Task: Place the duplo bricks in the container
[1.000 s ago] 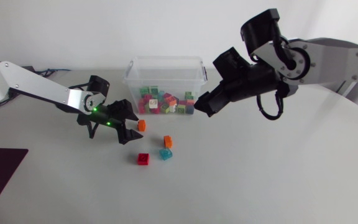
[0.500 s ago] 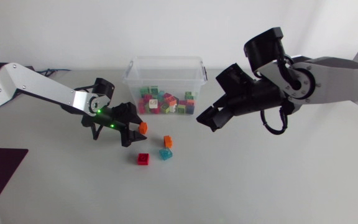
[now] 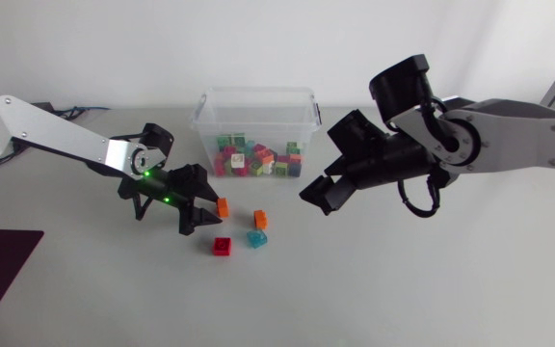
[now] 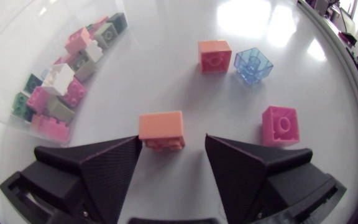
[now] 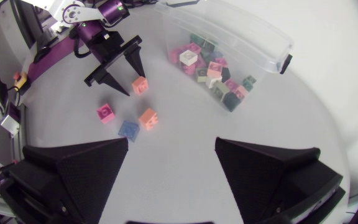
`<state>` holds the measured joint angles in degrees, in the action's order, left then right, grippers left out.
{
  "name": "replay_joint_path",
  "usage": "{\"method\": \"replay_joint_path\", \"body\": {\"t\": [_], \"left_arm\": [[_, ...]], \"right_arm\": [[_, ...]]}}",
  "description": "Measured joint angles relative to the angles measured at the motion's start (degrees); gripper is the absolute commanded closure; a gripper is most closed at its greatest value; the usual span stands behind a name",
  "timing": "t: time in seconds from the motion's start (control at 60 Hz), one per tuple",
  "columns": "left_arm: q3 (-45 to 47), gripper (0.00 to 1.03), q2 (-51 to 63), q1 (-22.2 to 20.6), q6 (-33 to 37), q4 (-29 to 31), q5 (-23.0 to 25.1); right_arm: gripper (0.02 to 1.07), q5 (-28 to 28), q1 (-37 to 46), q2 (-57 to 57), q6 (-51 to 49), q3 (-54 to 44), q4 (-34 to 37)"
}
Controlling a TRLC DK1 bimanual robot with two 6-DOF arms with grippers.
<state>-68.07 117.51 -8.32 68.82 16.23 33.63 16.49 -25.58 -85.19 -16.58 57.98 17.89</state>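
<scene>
My left gripper point(image 3: 205, 207) is low over the table in front of the clear container point(image 3: 255, 135). An orange brick point(image 4: 161, 129) lies between its fingers. One finger is at the brick's side and a gap shows at the other, so the gripper is open. Just ahead of it lie a second orange brick point(image 4: 214, 56), a blue brick point(image 4: 253, 64) and a red brick point(image 4: 279, 124). My right gripper point(image 3: 318, 198) hangs open and empty above the table, right of the container's front. In its wrist view, the loose bricks and my left gripper point(image 5: 126, 71) lie ahead of it.
The container point(image 5: 229, 37) holds several coloured bricks point(image 3: 258, 159) and stands at the back middle of the table. The three loose bricks point(image 3: 256, 238) lie in a cluster between my two grippers.
My left gripper's fingers have narrowed around the orange brick, which has shifted slightly toward the table's front. My right arm has swung lower and leftward, toward the loose bricks.
</scene>
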Motion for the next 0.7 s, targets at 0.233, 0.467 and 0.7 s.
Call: {"method": "replay_joint_path", "body": {"t": [0.233,0.467,0.7], "left_arm": [[-4.2,0.43,1.07,-0.39,-1.11,2.16,0.0],[-7.37,0.73,2.86,-0.5,-1.29,8.44,-0.02],[-10.58,0.74,3.61,-0.5,-1.29,17.44,-0.26]], "right_arm": [[0.06,-0.02,-0.63,0.0,0.0,-0.26,-0.11],[0.06,-0.02,-1.27,0.0,0.02,-0.61,-0.11],[0.06,-0.59,-3.04,-0.07,0.04,-0.7,-0.13]]}}
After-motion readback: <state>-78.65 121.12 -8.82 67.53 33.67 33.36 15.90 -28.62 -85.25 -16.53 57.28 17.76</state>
